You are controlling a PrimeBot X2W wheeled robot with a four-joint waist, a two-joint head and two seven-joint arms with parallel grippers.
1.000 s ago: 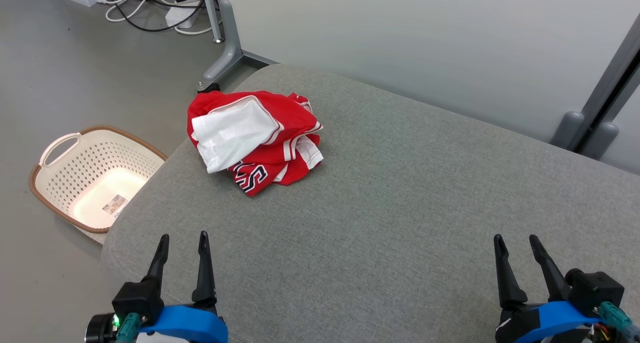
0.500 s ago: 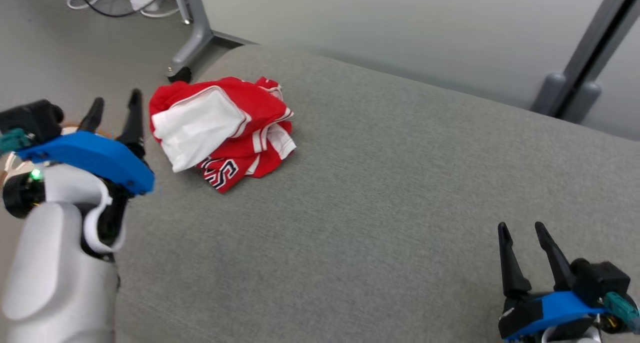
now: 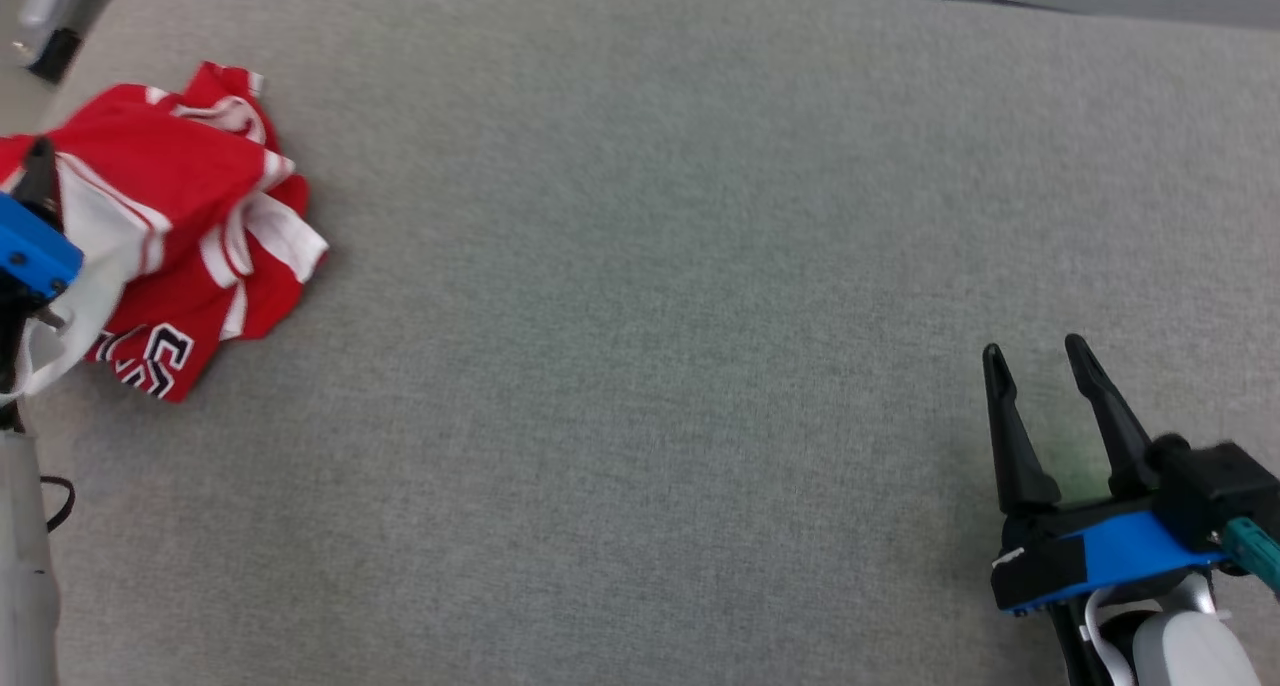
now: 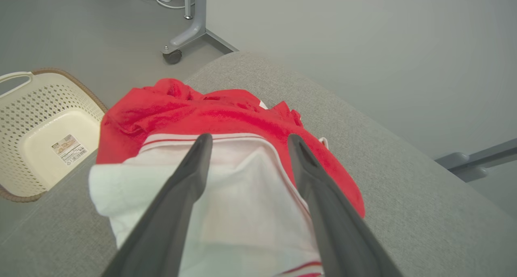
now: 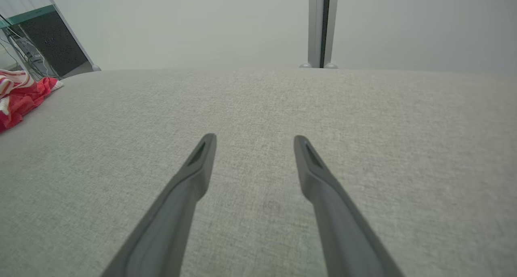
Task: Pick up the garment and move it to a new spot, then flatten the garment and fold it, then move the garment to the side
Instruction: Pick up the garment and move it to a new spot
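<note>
The garment [image 3: 190, 226] is a crumpled red jersey with white panels and stripes, lying at the far left of the grey cushion [image 3: 640, 266]. In the left wrist view, my left gripper [image 4: 247, 141] is open just above the garment [image 4: 226, 115], its two fingers straddling the white panel without clamping it. The head view catches one of its fingertips [image 3: 40, 166] at the left edge, over the cloth. My right gripper [image 3: 1040, 361] is open at the lower right, far from the garment, with bare cushion between its fingers [image 5: 254, 141]. The right wrist view has the garment [image 5: 20, 97] at its left edge.
A cream perforated laundry basket [image 4: 36, 119] stands on the floor beyond the cushion's left edge. A wheeled grey stand leg [image 4: 190, 30] and cables lie behind the garment. A grey post [image 5: 321, 26] rises past the cushion's far edge.
The head camera has tilted down and turned right. My left arm moved from the near edge and reached forward over the garment. Both grippers stayed open; the garment lies as before.
</note>
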